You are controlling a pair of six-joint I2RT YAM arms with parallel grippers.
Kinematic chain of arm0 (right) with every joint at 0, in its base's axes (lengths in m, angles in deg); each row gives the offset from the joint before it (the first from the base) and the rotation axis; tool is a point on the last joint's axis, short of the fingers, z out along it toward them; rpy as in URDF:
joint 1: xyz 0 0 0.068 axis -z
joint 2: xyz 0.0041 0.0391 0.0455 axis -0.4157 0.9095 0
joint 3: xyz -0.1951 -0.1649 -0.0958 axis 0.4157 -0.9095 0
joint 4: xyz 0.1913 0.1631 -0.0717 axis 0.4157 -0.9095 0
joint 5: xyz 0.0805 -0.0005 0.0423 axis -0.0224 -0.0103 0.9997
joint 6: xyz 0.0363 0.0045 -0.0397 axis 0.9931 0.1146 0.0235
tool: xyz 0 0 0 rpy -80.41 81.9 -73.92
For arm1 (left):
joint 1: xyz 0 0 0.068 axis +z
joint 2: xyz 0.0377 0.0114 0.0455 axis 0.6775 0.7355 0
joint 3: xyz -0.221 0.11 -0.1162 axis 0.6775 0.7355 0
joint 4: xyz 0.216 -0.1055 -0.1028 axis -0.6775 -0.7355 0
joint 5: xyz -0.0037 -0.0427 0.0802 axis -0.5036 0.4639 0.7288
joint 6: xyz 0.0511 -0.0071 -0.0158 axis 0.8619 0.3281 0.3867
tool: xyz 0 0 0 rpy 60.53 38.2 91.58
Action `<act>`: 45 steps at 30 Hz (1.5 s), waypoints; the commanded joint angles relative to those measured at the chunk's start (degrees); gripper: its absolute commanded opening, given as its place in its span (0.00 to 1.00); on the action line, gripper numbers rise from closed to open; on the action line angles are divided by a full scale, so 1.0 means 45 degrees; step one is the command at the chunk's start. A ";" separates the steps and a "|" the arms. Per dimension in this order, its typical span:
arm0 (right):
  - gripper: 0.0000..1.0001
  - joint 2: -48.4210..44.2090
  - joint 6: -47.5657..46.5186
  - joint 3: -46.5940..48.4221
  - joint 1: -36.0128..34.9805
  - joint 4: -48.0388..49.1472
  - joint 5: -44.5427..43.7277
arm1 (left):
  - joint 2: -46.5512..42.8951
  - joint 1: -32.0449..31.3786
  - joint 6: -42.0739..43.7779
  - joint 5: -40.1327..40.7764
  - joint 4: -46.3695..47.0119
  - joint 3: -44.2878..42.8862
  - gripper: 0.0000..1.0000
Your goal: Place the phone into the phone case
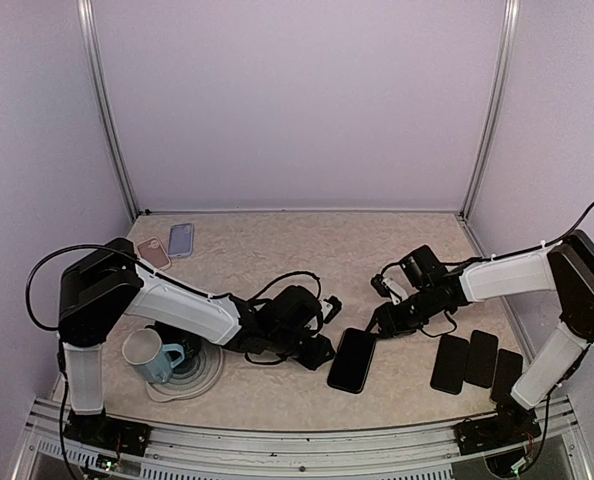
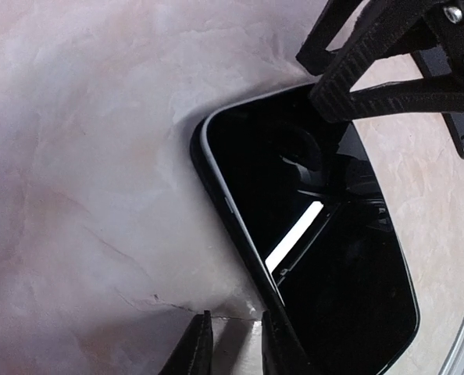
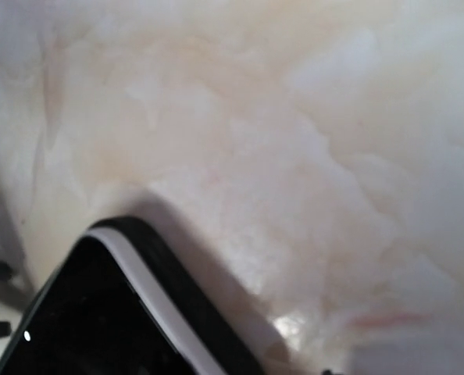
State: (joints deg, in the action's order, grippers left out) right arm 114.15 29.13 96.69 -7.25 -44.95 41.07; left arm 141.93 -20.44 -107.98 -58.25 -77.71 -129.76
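A black phone (image 1: 352, 360) lies screen up on the table between the two arms. In the right wrist view its corner (image 3: 76, 328) shows a pale rim wrapped by the black edge of the phone case (image 3: 190, 290). My left gripper (image 1: 319, 352) is down at the phone's left long edge. Its tips (image 2: 233, 344) stand slightly apart over bare table, the right one touching the phone (image 2: 333, 258). My right gripper (image 1: 382, 318) hovers at the phone's far end with its fingers (image 2: 372, 55) apart. Its own fingers do not show in the right wrist view.
Three flat black slabs (image 1: 480, 358) lie in a row at the right. A pink case (image 1: 154, 252) and a lavender one (image 1: 180, 239) lie at the back left. A white and blue mug (image 1: 147, 352) sits on a round plate (image 1: 209, 375) under the left arm.
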 commanded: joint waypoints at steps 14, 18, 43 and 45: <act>0.33 -0.0942 0.1618 -0.0081 -0.0714 -0.1022 -0.0304 | 0.0809 0.1540 -0.2143 -0.2538 0.0168 -0.2060 0.50; 0.23 -0.0851 0.1899 -0.0423 -0.0799 -0.0809 -0.0412 | 0.1090 0.1541 -0.2250 -0.2744 0.0202 -0.1890 0.50; 0.06 0.2458 0.1378 0.0751 -0.2344 -0.2423 -0.3750 | 0.3234 0.1095 -0.0584 -0.3108 -0.5243 -0.2377 0.28; 0.06 0.2385 0.1365 0.0796 -0.2426 -0.2753 -0.4139 | 0.3664 0.1081 -0.0175 -0.2919 -0.6014 -0.2679 0.26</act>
State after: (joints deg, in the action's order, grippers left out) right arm 117.71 36.52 102.60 -15.44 -53.74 32.00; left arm 149.71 -14.23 -113.99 -70.95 -88.20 -143.37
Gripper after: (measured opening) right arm 0.062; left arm 0.277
